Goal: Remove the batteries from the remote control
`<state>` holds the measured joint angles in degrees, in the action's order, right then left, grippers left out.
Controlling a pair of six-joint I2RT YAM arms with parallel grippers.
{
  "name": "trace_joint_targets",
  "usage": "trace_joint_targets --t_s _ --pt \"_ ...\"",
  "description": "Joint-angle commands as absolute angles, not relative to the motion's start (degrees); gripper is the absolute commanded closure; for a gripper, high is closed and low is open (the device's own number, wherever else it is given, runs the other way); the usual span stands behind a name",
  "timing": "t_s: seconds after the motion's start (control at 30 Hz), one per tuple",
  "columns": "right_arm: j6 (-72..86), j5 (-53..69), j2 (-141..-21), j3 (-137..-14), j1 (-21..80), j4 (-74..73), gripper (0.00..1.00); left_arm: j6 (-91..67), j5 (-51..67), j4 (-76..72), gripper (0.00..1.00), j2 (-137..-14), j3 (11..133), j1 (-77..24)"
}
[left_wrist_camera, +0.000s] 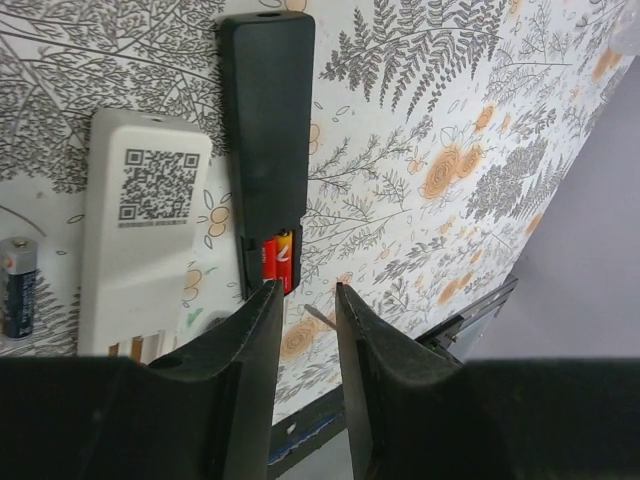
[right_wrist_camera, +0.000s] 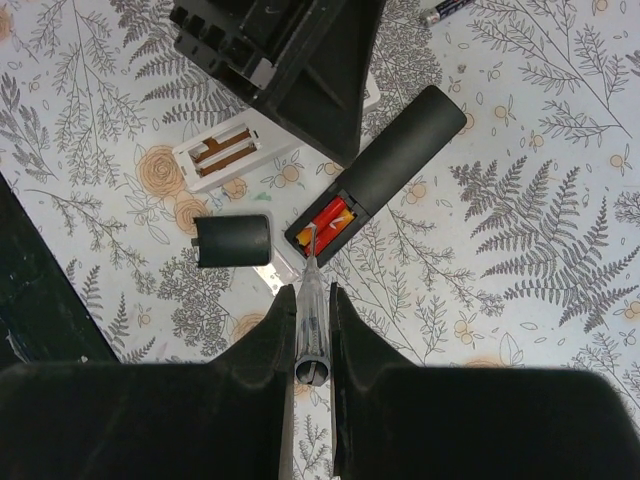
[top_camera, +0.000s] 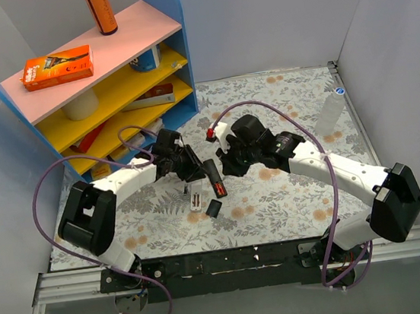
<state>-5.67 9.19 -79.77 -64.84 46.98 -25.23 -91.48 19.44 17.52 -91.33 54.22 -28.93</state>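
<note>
Batteries (right_wrist_camera: 325,222) sit red in black remote (right_wrist_camera: 400,150); right gripper (right_wrist_camera: 310,295), clamped on hooked pick (right_wrist_camera: 308,345), should lever under one end while left gripper (left_wrist_camera: 305,300), jaws apart, empty, pins the remote.

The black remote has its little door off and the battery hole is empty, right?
Not empty. The black remote has its door off, lying beside it, but red batteries sit in the hole, at the tip of the thin tool in the right gripper. The right wrist view shows it.
</note>
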Motion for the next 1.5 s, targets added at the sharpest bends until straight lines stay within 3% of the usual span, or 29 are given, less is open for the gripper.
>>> trace_joint_targets --t_s 0.0,0.83,1.47 --pt "-9.5 11.1 -80.0 -63.9 46.9 -22.2 0.99 -94.4 20.0 16.2 0.74 -93.9 57.6 -30.7" --pt "-15.8 12.2 -80.4 -58.4 48.6 -16.2 0.99 -95.3 15.9 20.4 0.77 -104.7 61.3 -32.7" --pt "-16.0 1.6 -78.0 -62.1 50.5 -20.8 0.99 -92.8 13.6 20.7 0.78 -107.1 62.6 -33.0"
